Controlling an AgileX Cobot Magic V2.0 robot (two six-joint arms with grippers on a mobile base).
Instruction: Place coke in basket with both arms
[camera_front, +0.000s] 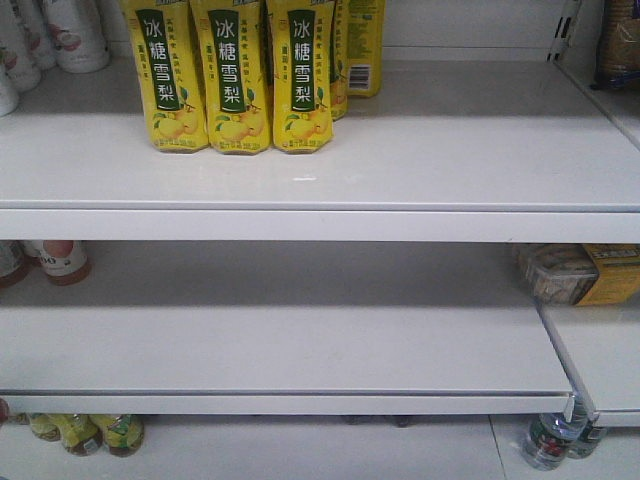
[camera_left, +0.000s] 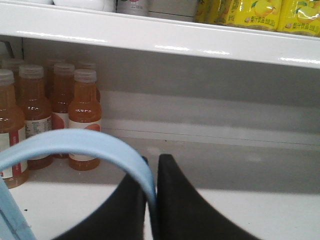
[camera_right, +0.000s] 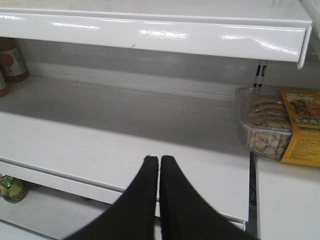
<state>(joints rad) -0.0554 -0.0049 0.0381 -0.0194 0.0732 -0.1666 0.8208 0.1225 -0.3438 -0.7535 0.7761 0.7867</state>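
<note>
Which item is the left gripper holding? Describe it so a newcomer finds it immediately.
In the left wrist view, below the white shelf edge, the left gripper pinches a pale blue basket handle. Unlike the amber bottles behind, it is a smooth curved band.

The white upper shelf carries three yellow pear-drink bottles in a row left of its centre, and white bottles stand in the far left corner. The middle shelf is mostly bare, with orange juice bottles standing at its left end. On the neighbouring shelf board to the right lies a clear snack tray touching a yellow package.
</note>
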